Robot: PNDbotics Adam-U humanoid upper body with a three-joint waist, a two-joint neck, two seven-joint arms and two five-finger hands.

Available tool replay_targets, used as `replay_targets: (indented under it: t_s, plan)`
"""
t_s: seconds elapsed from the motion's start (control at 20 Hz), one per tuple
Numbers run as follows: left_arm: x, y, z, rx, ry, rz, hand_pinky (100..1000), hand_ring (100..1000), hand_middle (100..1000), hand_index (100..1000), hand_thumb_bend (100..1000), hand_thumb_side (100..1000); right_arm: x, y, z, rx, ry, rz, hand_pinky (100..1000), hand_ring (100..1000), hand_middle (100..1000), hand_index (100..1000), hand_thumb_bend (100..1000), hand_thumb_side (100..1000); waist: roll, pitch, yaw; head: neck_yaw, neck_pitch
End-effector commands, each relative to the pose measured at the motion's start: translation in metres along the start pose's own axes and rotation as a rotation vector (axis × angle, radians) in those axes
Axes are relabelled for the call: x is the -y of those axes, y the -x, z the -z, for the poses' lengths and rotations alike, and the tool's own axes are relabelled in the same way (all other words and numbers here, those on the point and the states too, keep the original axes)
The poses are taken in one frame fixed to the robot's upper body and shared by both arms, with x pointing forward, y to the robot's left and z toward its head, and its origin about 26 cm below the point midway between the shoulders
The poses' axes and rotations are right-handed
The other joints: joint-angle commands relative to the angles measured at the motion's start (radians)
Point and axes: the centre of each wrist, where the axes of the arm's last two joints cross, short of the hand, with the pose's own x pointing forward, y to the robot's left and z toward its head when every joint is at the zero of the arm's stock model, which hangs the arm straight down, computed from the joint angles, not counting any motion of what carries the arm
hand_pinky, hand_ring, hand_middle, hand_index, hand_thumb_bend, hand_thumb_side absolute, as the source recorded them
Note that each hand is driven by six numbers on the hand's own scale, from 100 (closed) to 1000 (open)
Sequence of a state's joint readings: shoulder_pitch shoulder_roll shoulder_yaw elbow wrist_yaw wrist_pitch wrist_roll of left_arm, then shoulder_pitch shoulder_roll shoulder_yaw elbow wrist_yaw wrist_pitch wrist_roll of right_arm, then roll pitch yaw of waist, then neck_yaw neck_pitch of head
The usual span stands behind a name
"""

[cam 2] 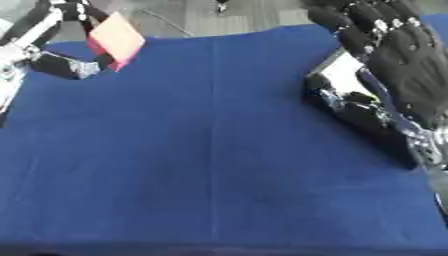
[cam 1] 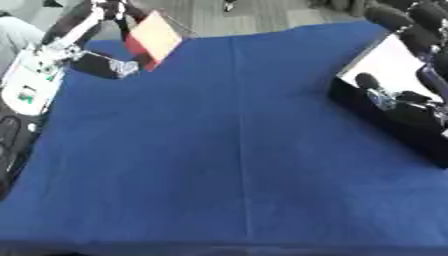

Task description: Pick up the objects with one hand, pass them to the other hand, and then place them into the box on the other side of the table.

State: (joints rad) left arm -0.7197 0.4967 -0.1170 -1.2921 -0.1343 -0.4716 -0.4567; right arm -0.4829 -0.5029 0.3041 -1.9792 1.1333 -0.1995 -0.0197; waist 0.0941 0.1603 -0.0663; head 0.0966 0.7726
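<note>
1. The task's thing here seems to be a chunky pink-orange block (cam 1: pixel 156 34) with a red underside, tilted at the far left corner of the blue cloth (cam 1: pixel 227 150). It stands up off the cloth, so it looks lifted and not lying flat.
2. The left hand (cam 1: pixel 98 65) is at that corner, just beside and below the block. Its fingers blur into the block's lower edge; they hold it.
3. The right hand (cam 2: pixel 398 55) hangs at the far right, close to the camera, fingers fairly straight and spread, holding nothing that I can see.
4. Under and beside the right hand sits the box (cam 1: pixel 389 107), dark-walled with a pale inside. Dark shapes lie by its near wall; what they are I cannot make out.
5. Judged from this: the pick-up looks begun on the left. The pass to the right hand is not yet done, since the hands are well apart across the cloth, and placing in the box comes after.
6. The middle of the cloth bears nothing else.
</note>
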Motion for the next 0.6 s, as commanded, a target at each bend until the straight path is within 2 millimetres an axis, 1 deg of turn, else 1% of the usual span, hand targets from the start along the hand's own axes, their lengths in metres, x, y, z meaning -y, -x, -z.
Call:
replay_targets:
  t_s: [0.05,0.25,0.6]
  plan:
    - [0.001,-0.013,0.013,0.049,0.050,-0.103,548,394,364,484,100,289,0.008,-0.003,0.006,0.020,0.011,-0.039,909,849,919,918,371,100,-0.007,-0.017,0.003,-0.005,-0.003]
    - [0.015,-0.019,0.025,0.064,0.115,-0.220,545,394,363,483,100,288,0.007,-0.007,0.009,0.012,0.020,-0.066,911,846,921,917,371,100,-0.011,-0.016,0.006,-0.007,-0.003]
    - [0.031,-0.025,0.042,0.082,0.189,-0.317,544,395,364,483,100,285,0.006,-0.013,0.013,0.021,0.045,-0.079,939,872,955,936,361,100,-0.015,-0.014,0.010,-0.012,-0.003]
